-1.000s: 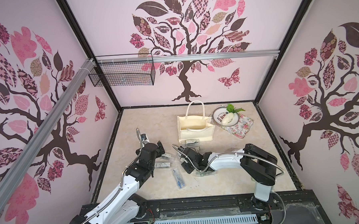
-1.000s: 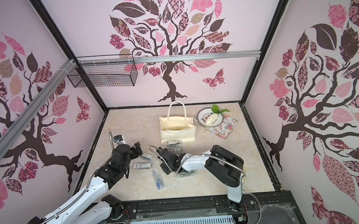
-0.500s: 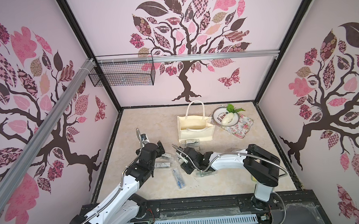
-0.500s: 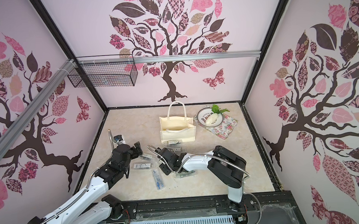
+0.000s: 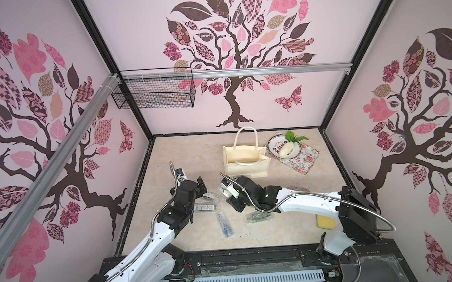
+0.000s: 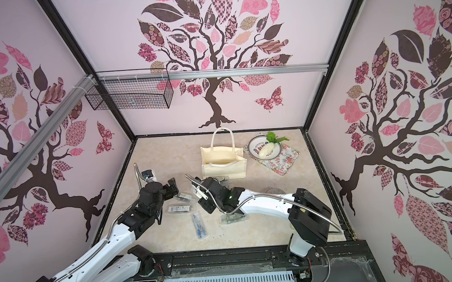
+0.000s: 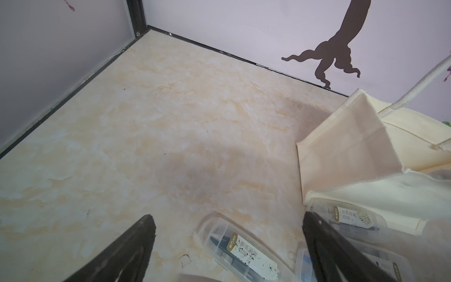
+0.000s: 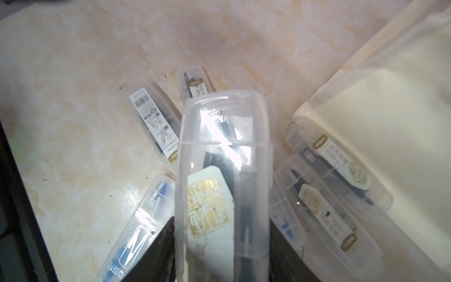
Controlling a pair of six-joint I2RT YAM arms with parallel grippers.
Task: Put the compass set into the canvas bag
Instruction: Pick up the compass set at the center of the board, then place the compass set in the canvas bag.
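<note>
Compass set (image 8: 223, 158) clamped in right gripper (image 8: 222, 234) (near canvas bag (image 8: 390, 117)), left gripper (image 7: 228, 224) spread apart

Left arm (image 5: 155, 236) extended, left claw (image 7: 228, 219) spread wide, right arm (image 5: 309, 203) extended, right claw (image 8: 220, 232) clamped

Black wire basket (image 5: 153, 95) hung on aluminium rail (image 5: 269, 71), plate (image 5: 275, 144) with perhaps a white radish (image 5: 285, 150), floral tray (image 5: 302, 162), yellow sponge (image 5: 325, 222)

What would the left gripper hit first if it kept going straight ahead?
Likely bare tabletop beside the canvas bag, though the left gripper might first graze the clear case under its open jaws.
</note>
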